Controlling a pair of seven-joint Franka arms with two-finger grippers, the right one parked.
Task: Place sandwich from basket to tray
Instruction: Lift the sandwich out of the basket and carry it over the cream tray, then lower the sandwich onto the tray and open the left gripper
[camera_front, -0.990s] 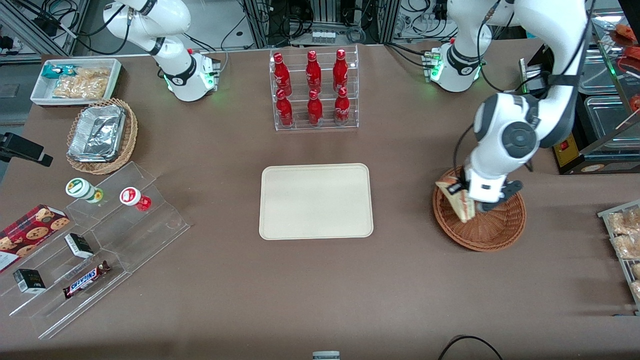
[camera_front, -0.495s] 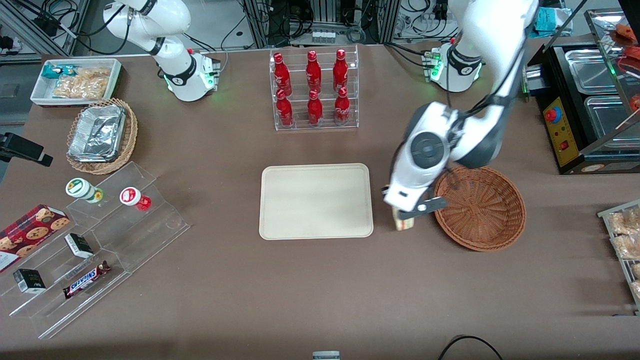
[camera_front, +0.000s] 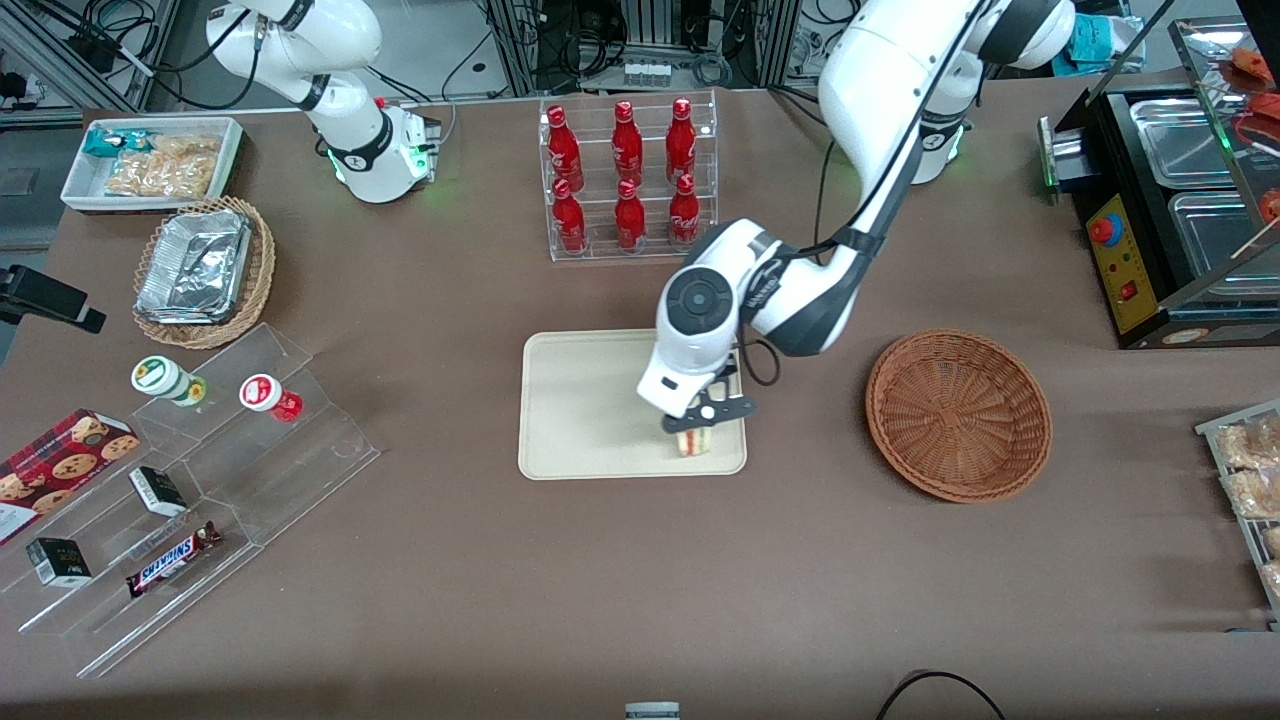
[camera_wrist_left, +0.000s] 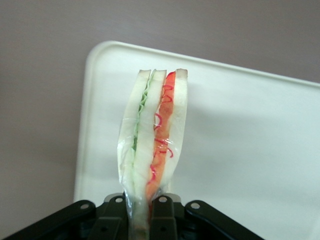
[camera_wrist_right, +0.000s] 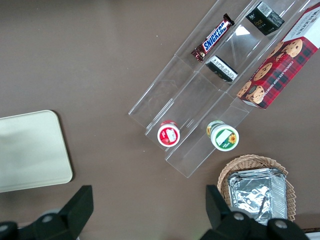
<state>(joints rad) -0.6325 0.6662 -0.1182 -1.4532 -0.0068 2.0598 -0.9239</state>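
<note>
My left gripper (camera_front: 697, 428) hangs over the cream tray (camera_front: 580, 400), above the corner nearest the front camera on the basket's side. It is shut on the sandwich (camera_front: 696, 440), a wrapped wedge of white bread. In the left wrist view the sandwich (camera_wrist_left: 152, 145) stands on edge between the fingers (camera_wrist_left: 162, 215), its green and red filling showing, with the tray (camera_wrist_left: 250, 150) underneath it. The reddish-brown wicker basket (camera_front: 958, 414) sits beside the tray toward the working arm's end, with nothing in it.
A clear rack of red bottles (camera_front: 628, 178) stands farther from the front camera than the tray. Toward the parked arm's end are a tan basket of foil containers (camera_front: 203, 270), a white bin of snacks (camera_front: 152, 162) and a clear stepped shelf (camera_front: 190, 490) with small goods.
The left arm has carried the sandwich out of the basket, across the bare table, and over the tray's near corner. The basket now holds nothing.
</note>
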